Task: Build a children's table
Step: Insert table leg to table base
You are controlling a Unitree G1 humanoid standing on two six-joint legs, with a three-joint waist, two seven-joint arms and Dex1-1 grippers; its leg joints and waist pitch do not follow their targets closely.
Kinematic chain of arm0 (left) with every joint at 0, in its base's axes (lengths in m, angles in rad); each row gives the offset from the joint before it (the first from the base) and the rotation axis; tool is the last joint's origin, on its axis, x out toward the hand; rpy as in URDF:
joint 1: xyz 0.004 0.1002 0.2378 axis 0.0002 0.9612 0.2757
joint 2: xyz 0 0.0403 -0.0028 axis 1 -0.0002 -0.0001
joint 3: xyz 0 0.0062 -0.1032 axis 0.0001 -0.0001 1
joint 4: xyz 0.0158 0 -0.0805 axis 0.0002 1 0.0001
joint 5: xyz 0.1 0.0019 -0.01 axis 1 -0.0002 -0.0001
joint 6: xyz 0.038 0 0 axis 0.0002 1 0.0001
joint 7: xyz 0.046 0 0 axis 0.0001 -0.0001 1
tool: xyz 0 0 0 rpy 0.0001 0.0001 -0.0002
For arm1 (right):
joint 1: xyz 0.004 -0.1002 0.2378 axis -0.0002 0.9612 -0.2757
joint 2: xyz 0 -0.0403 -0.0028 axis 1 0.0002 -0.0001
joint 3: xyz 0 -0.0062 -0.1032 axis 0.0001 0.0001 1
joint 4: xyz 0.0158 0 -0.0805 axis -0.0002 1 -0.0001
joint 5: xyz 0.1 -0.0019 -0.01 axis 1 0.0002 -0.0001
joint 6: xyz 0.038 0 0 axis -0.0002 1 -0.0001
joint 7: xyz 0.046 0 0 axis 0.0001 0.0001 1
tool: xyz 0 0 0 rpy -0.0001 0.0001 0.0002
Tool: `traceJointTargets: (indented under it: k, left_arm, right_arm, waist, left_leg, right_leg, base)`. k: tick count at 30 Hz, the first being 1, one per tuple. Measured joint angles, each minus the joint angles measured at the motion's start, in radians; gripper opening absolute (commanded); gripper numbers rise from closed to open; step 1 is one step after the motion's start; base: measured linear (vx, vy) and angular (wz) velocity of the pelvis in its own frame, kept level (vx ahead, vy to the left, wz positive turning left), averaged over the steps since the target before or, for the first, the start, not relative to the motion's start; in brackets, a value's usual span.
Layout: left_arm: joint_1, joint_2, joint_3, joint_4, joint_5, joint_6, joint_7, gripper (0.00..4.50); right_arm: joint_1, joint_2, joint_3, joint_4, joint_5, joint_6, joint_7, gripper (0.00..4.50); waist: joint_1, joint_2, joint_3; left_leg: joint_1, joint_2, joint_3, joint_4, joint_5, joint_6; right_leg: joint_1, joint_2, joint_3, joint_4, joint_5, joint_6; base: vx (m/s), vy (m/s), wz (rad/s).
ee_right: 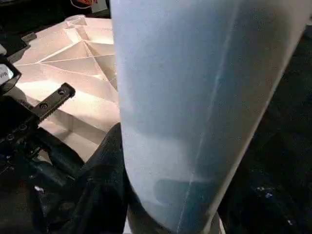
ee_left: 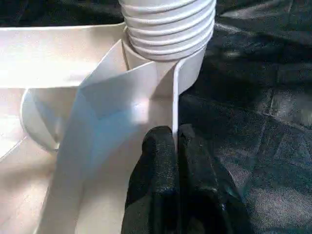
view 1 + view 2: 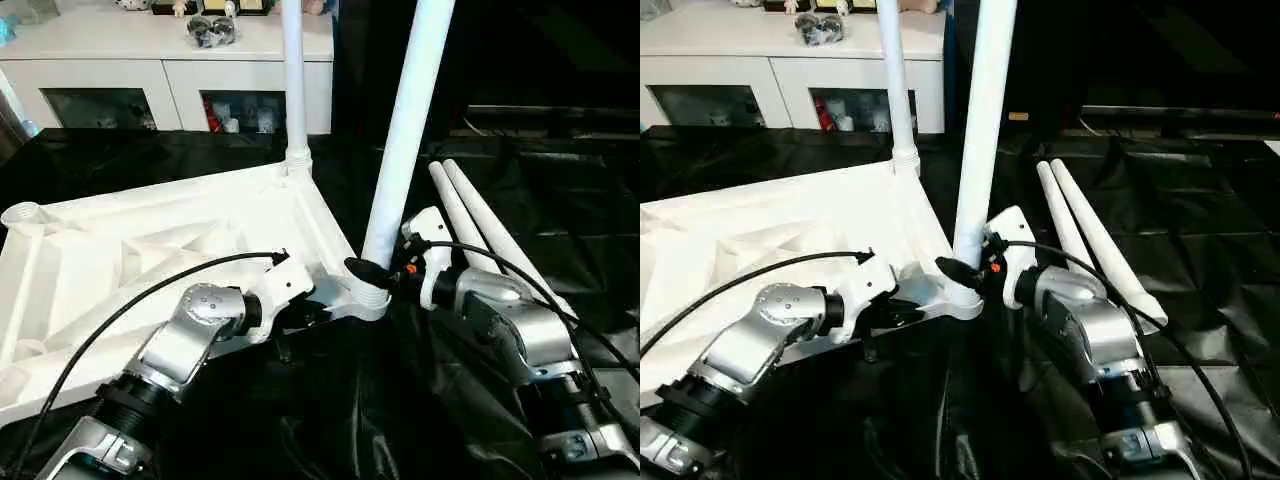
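We've got 2 legs up in the tabletop (image 3: 120,250), 2 spare legs (image 3: 490,235) still loose; left gripper (image 2: 175,141) pinches its rim, right gripper (image 3: 372,270) clamps the near leg (image 3: 405,130).

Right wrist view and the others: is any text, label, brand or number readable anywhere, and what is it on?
No text can be read.
Right wrist view: a white tag at the picture's edge carries marks too blurred to read.
Tabletop, standing legs and spare legs: plain white, unmarked.
Cabinet: the items behind its glass are too small to read.
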State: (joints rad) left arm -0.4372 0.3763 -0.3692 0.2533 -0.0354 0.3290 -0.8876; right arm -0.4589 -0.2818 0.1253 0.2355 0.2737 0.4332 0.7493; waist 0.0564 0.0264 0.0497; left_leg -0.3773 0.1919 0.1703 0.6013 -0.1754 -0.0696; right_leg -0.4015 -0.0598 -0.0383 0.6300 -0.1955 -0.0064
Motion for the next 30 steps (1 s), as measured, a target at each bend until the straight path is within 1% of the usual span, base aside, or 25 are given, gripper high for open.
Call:
traceJointTargets:
  k: [4,10,17,22,30]
  left_arm:
    - [0.007,0.004,0.0,-0.012,0.01,-0.001,-0.001,0.0]
    - [0.016,0.014,0.001,-0.026,0.009,0.0,-0.003,0.0]
    - [0.023,0.015,0.012,-0.034,0.008,0.012,-0.003,0.0]
    - [0.024,0.011,0.013,-0.037,0.008,0.017,-0.002,0.0]
    - [0.023,-0.006,0.013,-0.036,0.011,0.022,-0.001,0.0]
  right_arm:
    - [-0.006,0.001,0.001,0.02,-0.01,-0.021,-0.001,1.89]
    - [-0.013,0.013,-0.001,0.063,-0.012,-0.054,-0.001,1.89]
    - [-0.013,0.026,-0.012,0.082,-0.005,-0.065,0.001,1.89]
    - [0.009,0.045,-0.06,0.096,0.04,-0.068,0.003,1.89]
    - [0.08,0.069,-0.123,0.096,0.093,-0.126,0.017,1.89]
  waist:
    - [-0.001,0.0,0.0]
    - [-0.009,0.0,0.0]
    - [-0.017,-0.001,-0.001]
    - [-0.015,-0.001,-0.001]
    - [-0.003,0.002,-0.003]
  left_leg:
    - [0.0,0.0,0.0,0.0,0.0,0.0]
    - [0.0,0.0,0.0,0.0,0.0,0.0]
    - [0.0,0.0,0.0,0.0,0.0,0.0]
    - [0.0,0.0,0.0,0.0,0.0,0.0]
    - [-0.001,0.0,0.0,-0.002,0.0,0.001]
  right_leg:
    - [0.0,0.0,0.0,0.0,0.0,0.0]
    - [0.0,0.0,0.0,-0.001,0.0,0.0]
    - [0.0,0.0,0.0,-0.001,0.0,0.0]
    - [0.0,0.0,0.0,-0.002,0.0,0.0]
    - [0.001,0.0,-0.001,-0.005,0.0,0.0]
  base:
    - [0.0,0.0,0.0]
    - [0.0,0.0,0.0]
    - [0.0,0.0,0.0]
    - [0.0,0.0,0.0]
    - [0.0,0.0,0.0]
